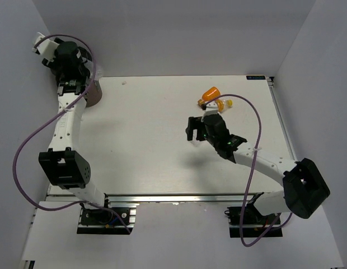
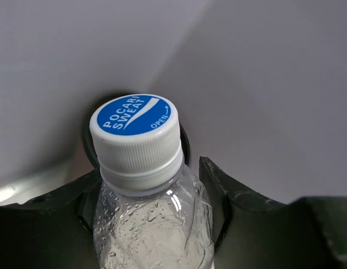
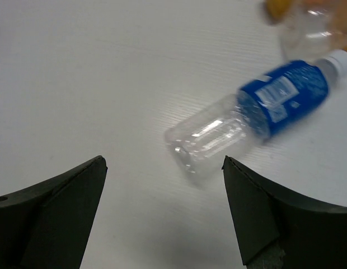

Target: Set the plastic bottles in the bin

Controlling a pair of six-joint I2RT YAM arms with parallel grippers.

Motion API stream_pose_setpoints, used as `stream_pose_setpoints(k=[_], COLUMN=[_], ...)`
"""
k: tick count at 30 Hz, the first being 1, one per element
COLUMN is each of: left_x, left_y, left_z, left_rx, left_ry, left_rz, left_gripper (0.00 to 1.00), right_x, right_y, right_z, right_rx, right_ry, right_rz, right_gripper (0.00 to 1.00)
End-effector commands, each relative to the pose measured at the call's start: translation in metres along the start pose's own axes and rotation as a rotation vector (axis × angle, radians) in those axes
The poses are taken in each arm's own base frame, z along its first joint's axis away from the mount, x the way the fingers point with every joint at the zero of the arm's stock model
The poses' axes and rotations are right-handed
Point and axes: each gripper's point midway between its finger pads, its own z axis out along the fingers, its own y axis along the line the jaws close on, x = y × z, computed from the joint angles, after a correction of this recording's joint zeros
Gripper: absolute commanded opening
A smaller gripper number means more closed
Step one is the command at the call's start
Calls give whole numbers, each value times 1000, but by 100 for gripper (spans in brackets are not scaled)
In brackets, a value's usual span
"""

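Note:
My left gripper (image 1: 50, 47) is raised at the far left, above and just behind the dark brown bin (image 1: 94, 94). It is shut on a clear bottle (image 2: 148, 224) with a white and blue cap, cap pointing towards the wrist camera. A dark round shape behind the cap looks like the bin (image 2: 85, 147). My right gripper (image 1: 191, 130) is open and empty above the table. In the right wrist view the gripper (image 3: 163, 159) hovers just short of the clear blue-labelled bottle (image 3: 257, 115), which lies on its side. An orange bottle (image 1: 210, 92) and a yellow-capped clear bottle (image 1: 222, 104) lie behind it.
The white table (image 1: 145, 129) is boxed in by pale walls at the back and both sides. The left arm hides most of the bin in the top view. A purple cable loops beside each arm.

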Motion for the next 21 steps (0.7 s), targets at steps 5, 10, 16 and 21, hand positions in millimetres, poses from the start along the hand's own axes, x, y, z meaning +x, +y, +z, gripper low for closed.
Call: stream_pose_setpoints(k=[5,10,16,21], left_x=[-92,-89,-81,-67], left_y=[47,61,52,56], left_z=[43,71,91,77], left_rx=[-306,-479,-551,-571], left_ry=[-418,-551,-595,-597], left_rz=[-62,-65,-74,-44], left_gripper=[32,32,40,93], right_x=[9,13,20,28], right_y=[-60,-72,-79,-77], right_z=[-10,-11,-12,-4], right_rx=[202,229,246,249], right_ry=[21,33,21,56], right_rz=[115,123,154,203], right_gripper=[89,89,89,89])
